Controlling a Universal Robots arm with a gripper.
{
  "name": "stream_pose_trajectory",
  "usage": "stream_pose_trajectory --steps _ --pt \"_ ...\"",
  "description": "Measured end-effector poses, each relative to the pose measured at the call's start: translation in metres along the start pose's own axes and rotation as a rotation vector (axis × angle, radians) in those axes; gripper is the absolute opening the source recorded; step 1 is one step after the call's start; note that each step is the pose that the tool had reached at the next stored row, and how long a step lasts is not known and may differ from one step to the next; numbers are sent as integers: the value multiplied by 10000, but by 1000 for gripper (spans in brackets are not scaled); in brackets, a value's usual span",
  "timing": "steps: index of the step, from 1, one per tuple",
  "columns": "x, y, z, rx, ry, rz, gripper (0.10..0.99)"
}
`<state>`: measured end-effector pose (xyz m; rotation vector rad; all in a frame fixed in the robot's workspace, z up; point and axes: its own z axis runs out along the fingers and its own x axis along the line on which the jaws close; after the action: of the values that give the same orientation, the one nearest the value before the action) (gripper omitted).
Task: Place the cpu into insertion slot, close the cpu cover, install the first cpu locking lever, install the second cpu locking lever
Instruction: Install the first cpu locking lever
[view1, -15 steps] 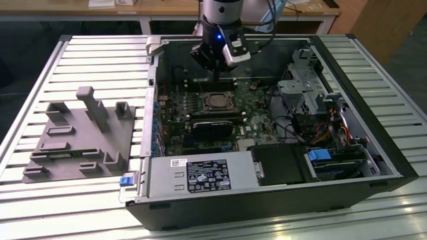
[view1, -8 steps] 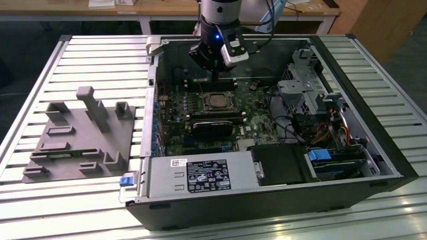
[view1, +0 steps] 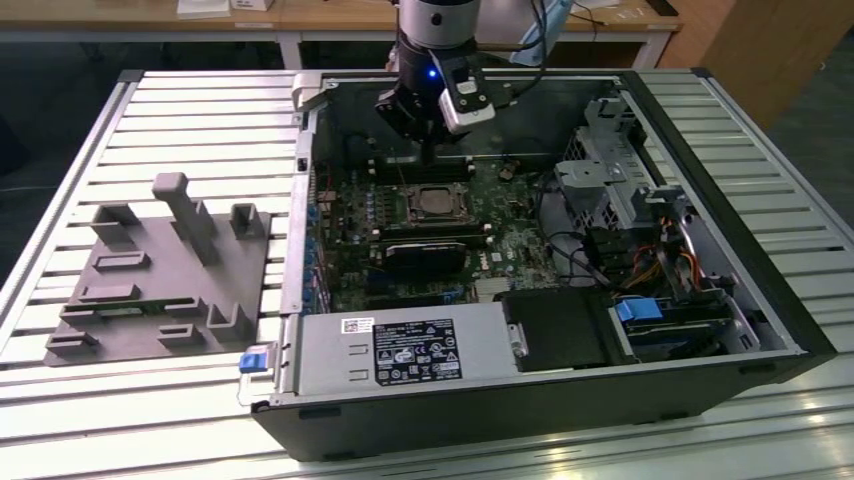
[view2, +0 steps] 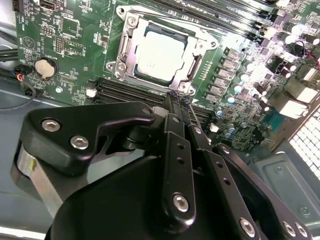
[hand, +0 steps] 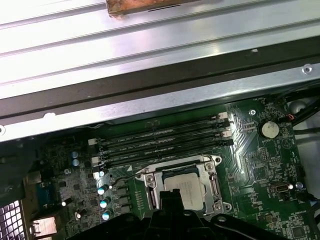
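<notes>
The cpu (view2: 161, 52), a square chip with a silver-grey top, lies flat in the insertion slot (view2: 141, 74) on the green motherboard. The silvery cpu cover (view2: 125, 50) lies down around it as a frame. In the first wrist view the cpu (hand: 187, 189) sits the same way, and a thin wire lever (hand: 125, 178) sticks out from one corner of the socket. My gripper (view2: 178, 97) has its black fingers together with nothing between them, the tips just beside the socket's edge. In the exterior view the gripper (view1: 427, 160) hangs just behind the cpu (view1: 430, 203).
Long black memory slots (hand: 160, 140) run beside the socket. The open computer case (view1: 747, 250) holds a power supply (view1: 387, 350), a drive cage (view1: 601, 180) and cables. A grey fixture block (view1: 160, 270) stands on the slatted table at the exterior view's left.
</notes>
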<state>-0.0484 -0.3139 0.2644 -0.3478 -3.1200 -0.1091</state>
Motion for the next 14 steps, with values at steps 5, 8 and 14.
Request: stream_pose_trajectory --steps 5,8,14 --pt "11 -2 0 0 -1 0 118" --pt "37 -8 0 0 0 1 118" --pt "77 -17 1 1 7 -94 118"
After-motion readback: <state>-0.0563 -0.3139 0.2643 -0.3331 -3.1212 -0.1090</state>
